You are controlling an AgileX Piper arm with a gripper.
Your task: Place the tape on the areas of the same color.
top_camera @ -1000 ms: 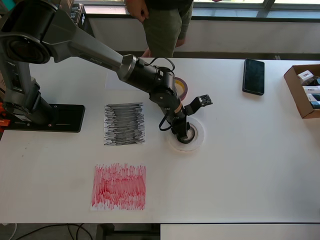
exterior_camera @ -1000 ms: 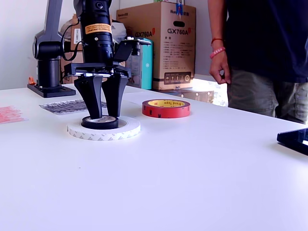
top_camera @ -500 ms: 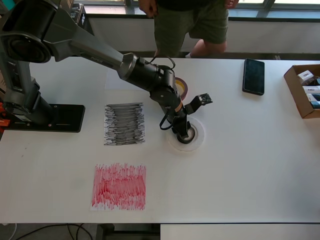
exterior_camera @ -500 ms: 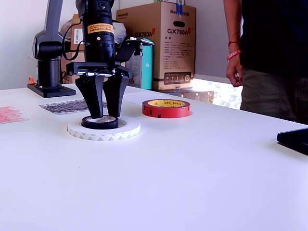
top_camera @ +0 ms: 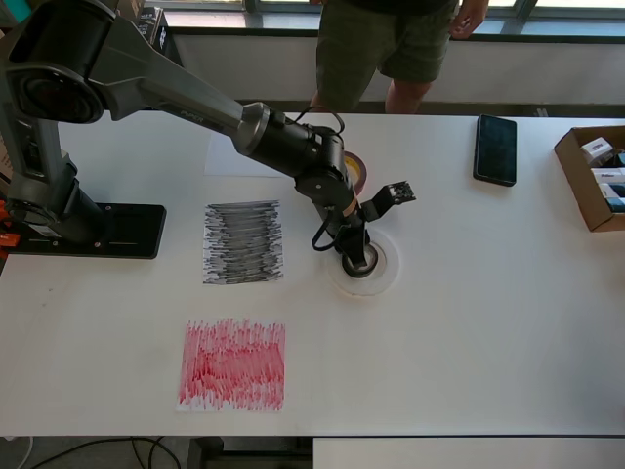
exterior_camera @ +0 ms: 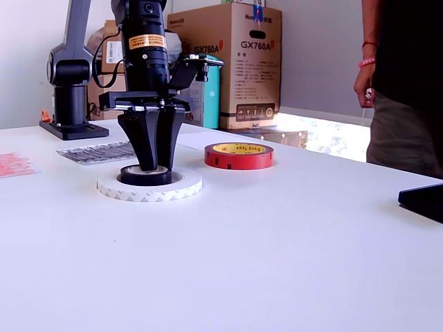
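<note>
Jaws nearly shut on the black roll (exterior_camera: 146, 175), which sits inside the white ring (exterior_camera: 149, 187) on the table

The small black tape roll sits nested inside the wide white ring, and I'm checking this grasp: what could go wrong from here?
1. The end effector fingers reach down at the small black tape roll inside the wide flat white tape ring; lifting could drag or shift that ring.
2. The grip looks narrow, near the roll's middle, so it might slip.
3. The red tape roll with yellowish core lies close behind; a swing could bump it.
</note>
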